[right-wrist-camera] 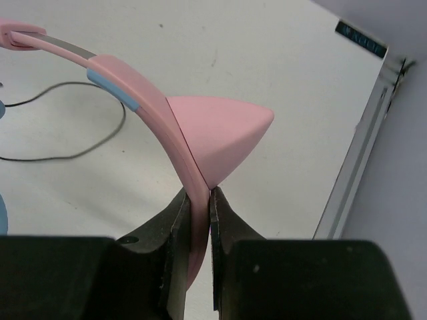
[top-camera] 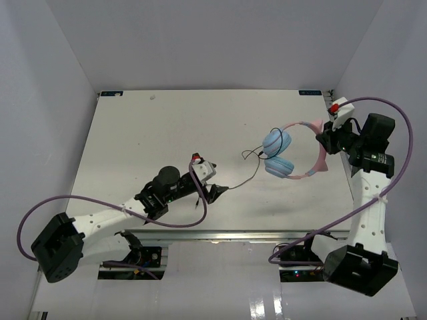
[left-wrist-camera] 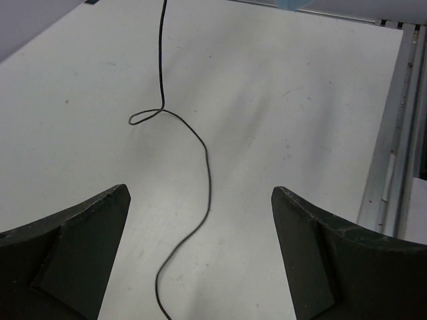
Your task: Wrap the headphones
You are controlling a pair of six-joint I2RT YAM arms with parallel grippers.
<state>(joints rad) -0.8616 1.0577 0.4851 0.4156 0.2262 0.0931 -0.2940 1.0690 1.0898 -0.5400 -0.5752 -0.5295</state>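
Observation:
The headphones hang in the air over the right half of the table, both light-blue ear cups pointing left. My right gripper is shut on the pink headband, just below a pink ear-shaped piece; in the right wrist view its jaws pinch the band. The thin black cord drops from the cups and trails left along the table. My left gripper hovers high over that loose end. In the left wrist view it is open, and the cord runs between its fingers without touching them.
A metal rail borders the table's right edge, close under the right arm, and also shows in the left wrist view. Purple robot cables loop near the front edge. White walls enclose the table on three sides.

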